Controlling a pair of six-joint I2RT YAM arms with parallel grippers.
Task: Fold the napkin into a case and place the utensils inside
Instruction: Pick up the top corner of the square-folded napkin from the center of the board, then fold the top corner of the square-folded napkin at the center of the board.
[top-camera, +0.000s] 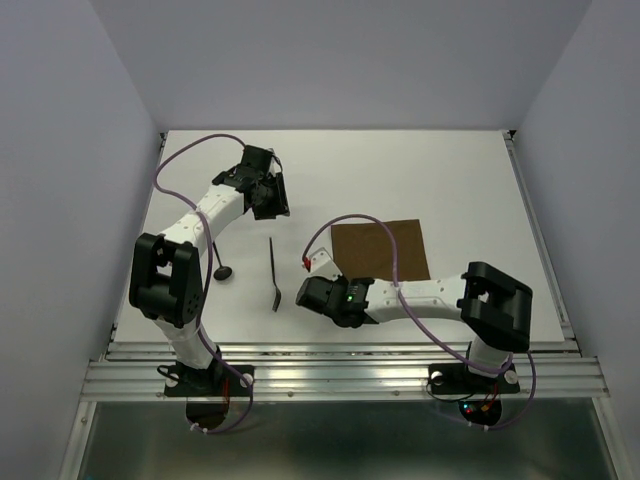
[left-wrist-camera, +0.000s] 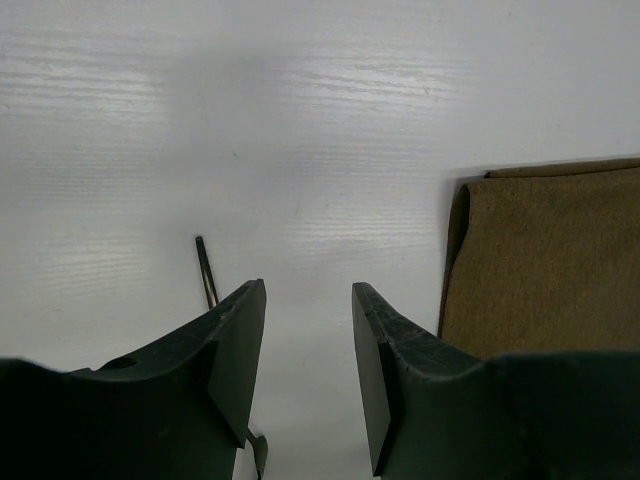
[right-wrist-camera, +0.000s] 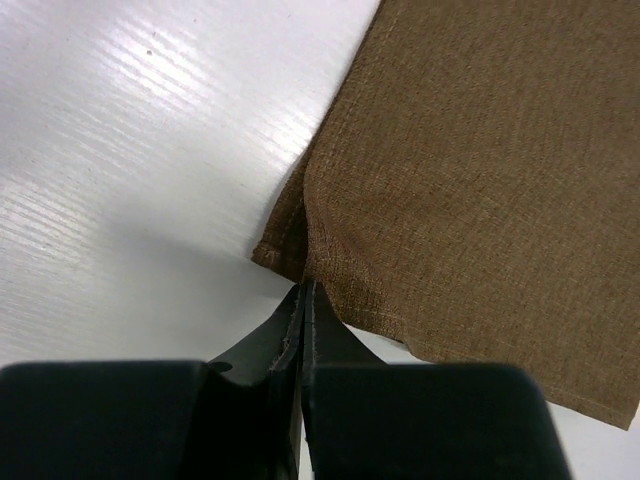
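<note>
The brown napkin (top-camera: 385, 248) lies flat on the white table, right of centre. My right gripper (right-wrist-camera: 303, 292) is shut on the napkin (right-wrist-camera: 480, 190) at its near left corner, where the cloth puckers up at the fingertips; in the top view this gripper (top-camera: 332, 280) sits at that corner. Two dark utensils lie left of it: a long slender one (top-camera: 273, 270) and a round-headed one (top-camera: 221, 271). My left gripper (top-camera: 270, 196) hovers open behind them with nothing between its fingers (left-wrist-camera: 245, 330). From the left wrist the napkin (left-wrist-camera: 550, 260) and a thin utensil handle (left-wrist-camera: 205, 268) show.
The table (top-camera: 430, 170) is walled by grey panels on the left, right and back. A metal rail (top-camera: 340, 370) runs along the near edge by the arm bases. Purple cables loop over both arms.
</note>
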